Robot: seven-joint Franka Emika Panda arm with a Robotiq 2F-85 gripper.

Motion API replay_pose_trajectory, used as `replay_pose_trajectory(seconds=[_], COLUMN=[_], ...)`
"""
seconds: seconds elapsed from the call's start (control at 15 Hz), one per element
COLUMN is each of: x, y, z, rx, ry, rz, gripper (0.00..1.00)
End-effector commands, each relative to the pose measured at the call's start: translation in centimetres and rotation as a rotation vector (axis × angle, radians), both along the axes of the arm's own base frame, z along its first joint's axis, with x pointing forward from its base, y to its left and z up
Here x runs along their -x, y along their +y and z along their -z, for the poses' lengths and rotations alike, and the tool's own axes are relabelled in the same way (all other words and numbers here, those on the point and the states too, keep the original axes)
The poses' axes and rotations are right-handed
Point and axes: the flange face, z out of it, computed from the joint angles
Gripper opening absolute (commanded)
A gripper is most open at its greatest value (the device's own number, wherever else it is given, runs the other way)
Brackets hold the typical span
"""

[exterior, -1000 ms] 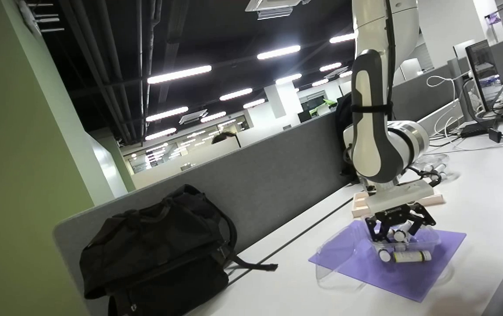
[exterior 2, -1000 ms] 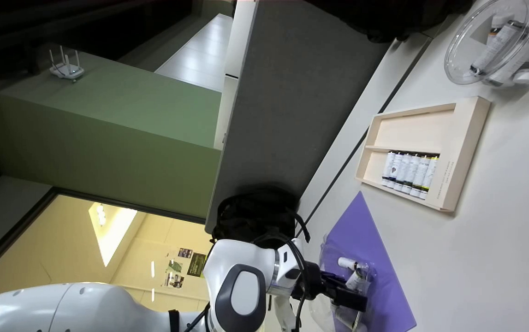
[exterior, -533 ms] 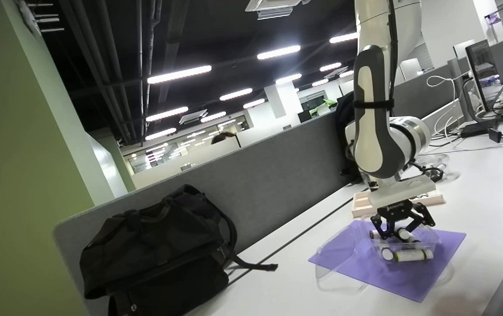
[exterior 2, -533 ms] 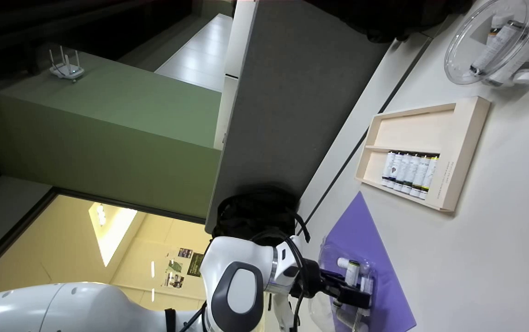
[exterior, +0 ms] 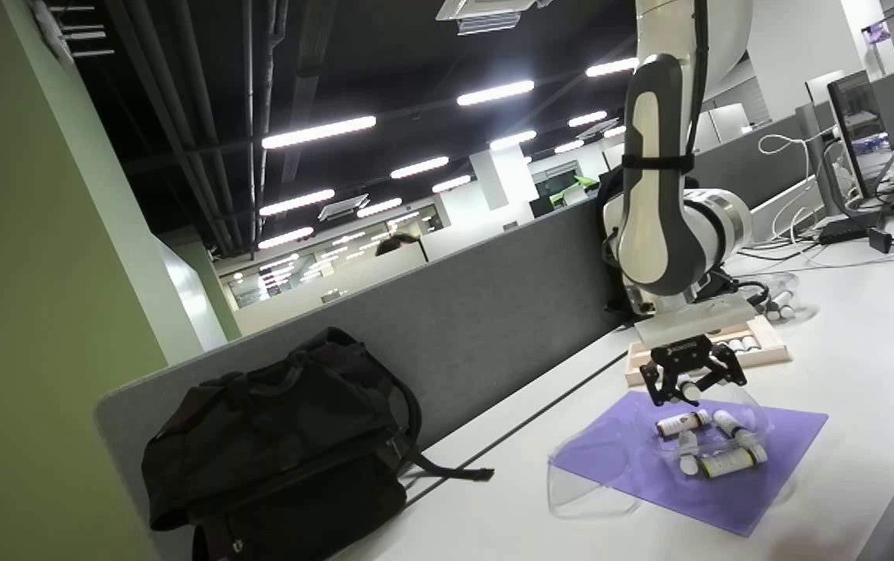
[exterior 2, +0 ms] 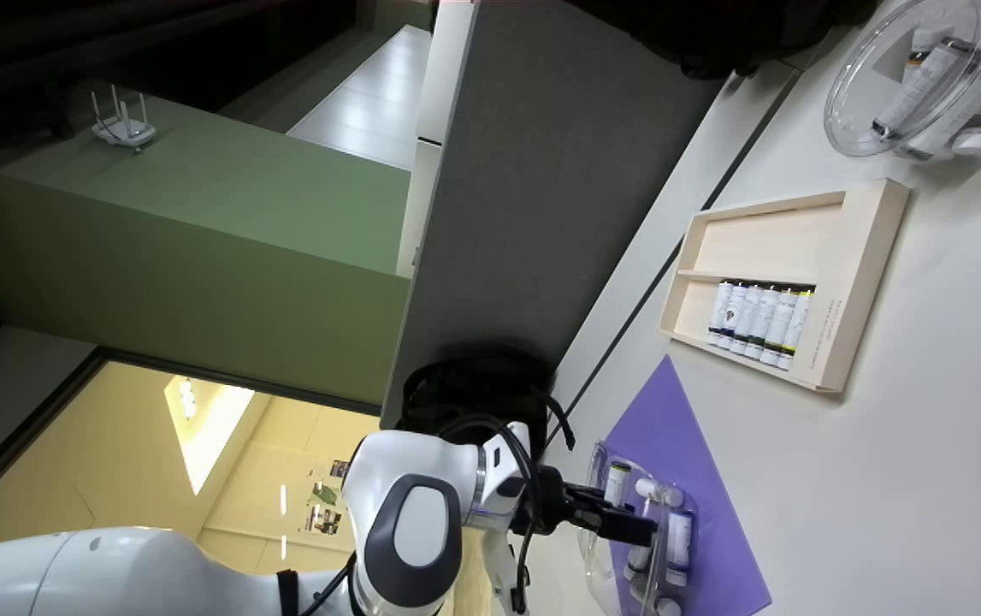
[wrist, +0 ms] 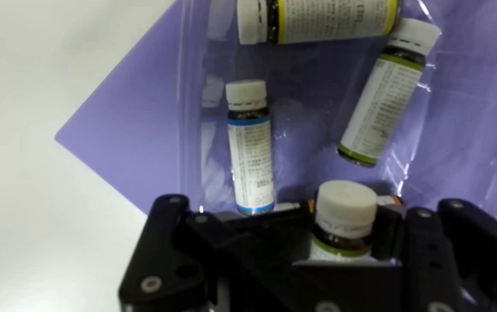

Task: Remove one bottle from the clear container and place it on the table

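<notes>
My gripper (exterior: 687,396) is shut on a white-capped bottle (wrist: 346,208) with a green band, its cap toward the wrist camera. In both exterior views the pair hangs above the clear container (exterior 2: 599,462), which rests on the purple mat. Several bottles lie inside, among them a blue-banded bottle (wrist: 252,160), a green-banded bottle (wrist: 382,104) and a yellow-banded bottle (wrist: 335,19). My fingers hide most of an orange-banded bottle (wrist: 389,200). The white table (exterior: 493,526) spreads around the mat.
The container's clear lid (exterior: 591,479) lies folded out over the corner of the purple mat (exterior: 735,510). Behind are a wooden tray (exterior 2: 858,282) with small bottles and a round clear tub (exterior 2: 832,111). A black backpack (exterior: 283,452) leans against the grey partition (exterior: 509,296).
My gripper has closed on the bottle and risen with it, moving up and left in an exterior view. Bottles in the container have shifted, and the clear lid has slid slightly left.
</notes>
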Motion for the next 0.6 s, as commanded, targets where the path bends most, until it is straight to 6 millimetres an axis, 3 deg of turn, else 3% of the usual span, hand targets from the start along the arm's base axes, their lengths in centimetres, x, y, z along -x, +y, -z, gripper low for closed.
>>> replay_pose_trajectory(seconds=[0.0,0.27,0.53], x=[-0.3,-0.9,-1.6], y=[-0.4,-2.1,-5.5], z=[-2.7,-3.9,-2.9], rx=[-0.013,-0.003,0.058], ry=[-0.033,-0.097,-0.196], rz=[0.017,0.036,0.058], gripper=[0.05,0.05,0.05])
